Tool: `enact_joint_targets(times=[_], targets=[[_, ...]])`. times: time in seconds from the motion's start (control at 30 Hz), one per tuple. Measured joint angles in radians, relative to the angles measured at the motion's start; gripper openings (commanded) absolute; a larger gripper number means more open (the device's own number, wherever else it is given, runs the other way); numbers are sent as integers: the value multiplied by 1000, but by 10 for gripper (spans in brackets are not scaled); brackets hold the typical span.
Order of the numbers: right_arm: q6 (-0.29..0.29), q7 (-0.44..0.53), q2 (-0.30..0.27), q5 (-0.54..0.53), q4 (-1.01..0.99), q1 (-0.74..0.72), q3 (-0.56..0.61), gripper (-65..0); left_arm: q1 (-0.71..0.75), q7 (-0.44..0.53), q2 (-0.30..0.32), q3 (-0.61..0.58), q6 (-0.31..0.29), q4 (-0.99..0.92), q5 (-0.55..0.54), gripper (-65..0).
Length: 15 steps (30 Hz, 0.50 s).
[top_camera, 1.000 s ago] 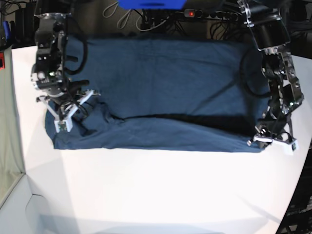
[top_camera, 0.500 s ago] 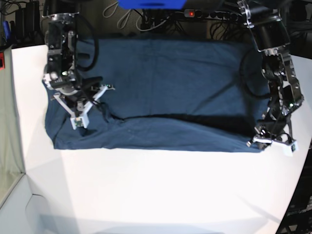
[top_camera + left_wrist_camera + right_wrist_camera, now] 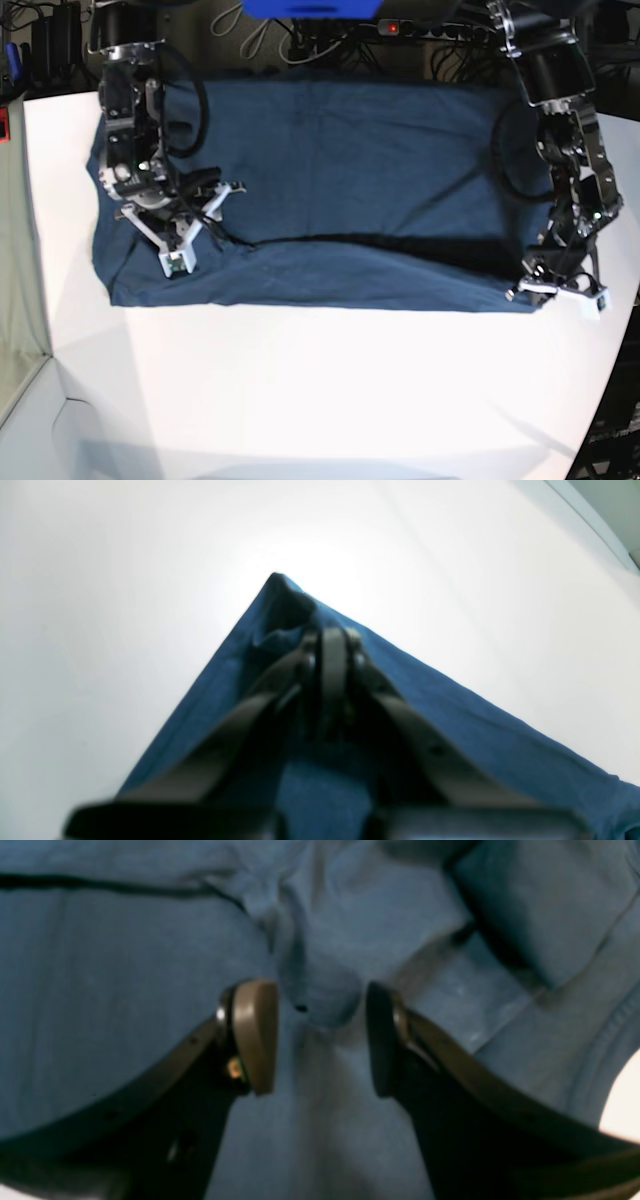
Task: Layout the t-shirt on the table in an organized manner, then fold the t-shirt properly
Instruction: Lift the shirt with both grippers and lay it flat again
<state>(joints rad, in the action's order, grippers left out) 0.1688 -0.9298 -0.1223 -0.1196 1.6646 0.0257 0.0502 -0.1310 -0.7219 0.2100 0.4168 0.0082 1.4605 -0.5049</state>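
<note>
The dark navy t-shirt point(image 3: 340, 170) lies spread across the white table point(image 3: 300, 400), its near part doubled over along a dark crease. At the shirt's near right corner my left gripper point(image 3: 545, 290) is shut on the fabric. In the left wrist view the closed left gripper point(image 3: 332, 640) pinches the pointed corner of the t-shirt point(image 3: 450, 715) above the table point(image 3: 100, 580). My right gripper point(image 3: 206, 226) hovers open over the shirt's left part. In the right wrist view the right gripper point(image 3: 317, 1040) has its pads apart over a wrinkled bump of the t-shirt point(image 3: 125, 990), holding nothing.
Cables and dark equipment point(image 3: 330, 30) run behind the table's far edge. The table's curved edge point(image 3: 600, 400) falls away at the near right. A strip of bare table point(image 3: 622, 1095) shows at the right wrist view's right edge.
My right gripper has opened, let go of the fabric, and moved toward the shirt's middle and slightly down. The left arm and its grip have not moved.
</note>
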Motion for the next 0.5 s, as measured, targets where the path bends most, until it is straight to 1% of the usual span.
enact_joint_targets(times=[0.3, 0.5], targets=[[0, -2, -5, 0, -6, -12, -2, -355, 0, 0, 0, 0, 0, 0, 0, -650], [0, -2, -5, 3, -60, -28, -2, -355, 0, 0, 0, 0, 0, 0, 0, -650]])
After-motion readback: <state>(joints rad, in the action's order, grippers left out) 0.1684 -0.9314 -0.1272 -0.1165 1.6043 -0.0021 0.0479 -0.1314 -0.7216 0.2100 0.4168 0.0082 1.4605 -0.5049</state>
